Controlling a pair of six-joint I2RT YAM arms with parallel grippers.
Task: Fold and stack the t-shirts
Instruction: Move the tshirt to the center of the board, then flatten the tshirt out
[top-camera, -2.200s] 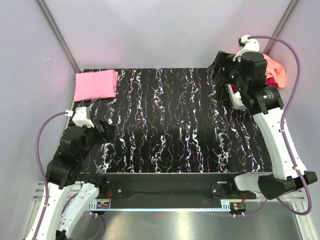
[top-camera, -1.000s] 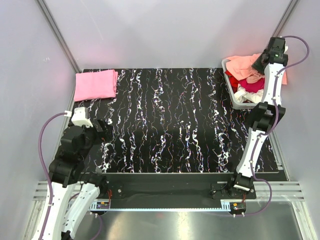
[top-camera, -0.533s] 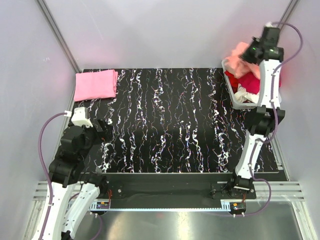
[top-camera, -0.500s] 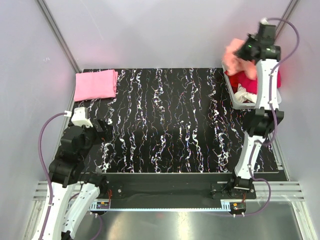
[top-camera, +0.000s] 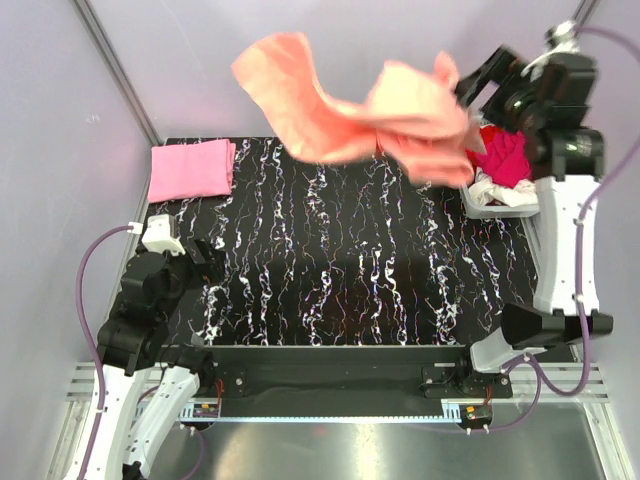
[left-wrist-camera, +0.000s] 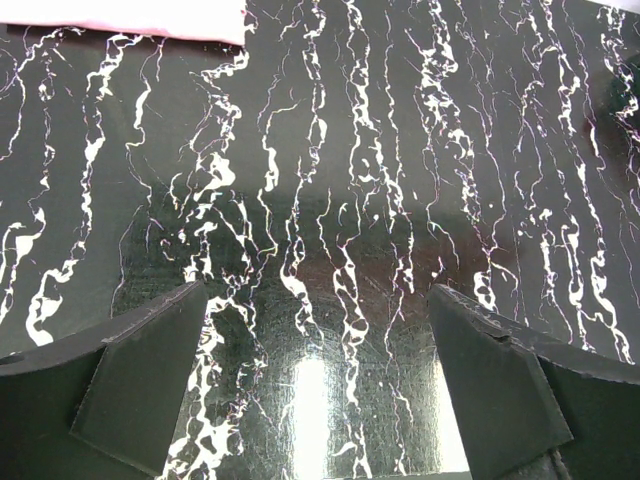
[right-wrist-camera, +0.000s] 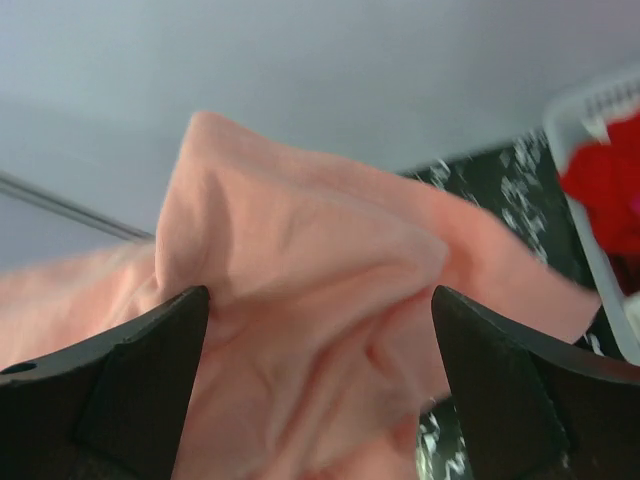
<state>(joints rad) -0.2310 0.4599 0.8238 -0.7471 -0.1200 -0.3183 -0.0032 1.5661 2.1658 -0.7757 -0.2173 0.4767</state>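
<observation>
Now you see the salmon shirt in the air before your right gripper, fingers wide; left gripper wide too.

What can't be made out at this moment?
- Basket contents: top view, the salmon shirt and right arm cover most of it; the shirts inside cannot be counted.
- Salmon shirt's shape: blurred mid-air in the top and right wrist views.
- Pink shirt: left wrist view, cut off by the top edge.
- Table, far right corner: top view, hidden by the basket and right arm.
</observation>
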